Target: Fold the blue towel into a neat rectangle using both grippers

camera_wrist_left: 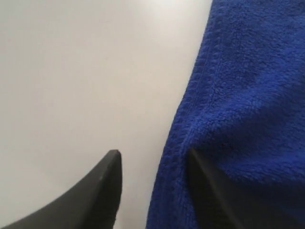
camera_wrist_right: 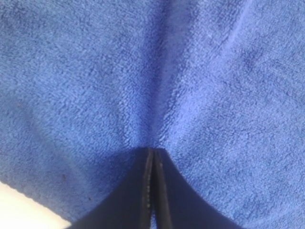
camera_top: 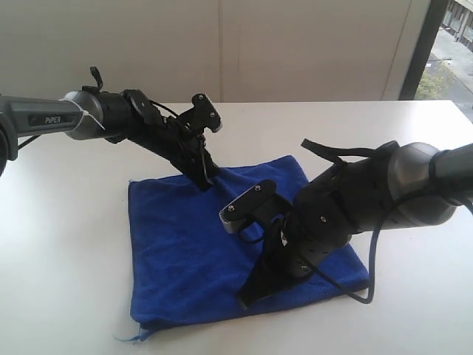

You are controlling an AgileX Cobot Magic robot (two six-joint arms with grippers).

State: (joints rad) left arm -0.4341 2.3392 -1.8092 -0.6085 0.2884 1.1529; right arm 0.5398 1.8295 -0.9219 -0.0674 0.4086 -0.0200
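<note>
The blue towel lies flat on the white table, a rough rectangle, seemingly doubled along its near edge. At the towel's far edge the left gripper has its jaws apart and holds nothing, one finger on bare table and the other on the hem. Near the middle of the towel's near side the right gripper presses down, jaws together. Creases meet at its tip, so it may pinch some cloth. A fold looks just laid. Next, the left should close at the far edge while the right stays down.

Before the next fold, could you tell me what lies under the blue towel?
The white table shows all around the towel; whatever lies directly beneath is covered.
</note>
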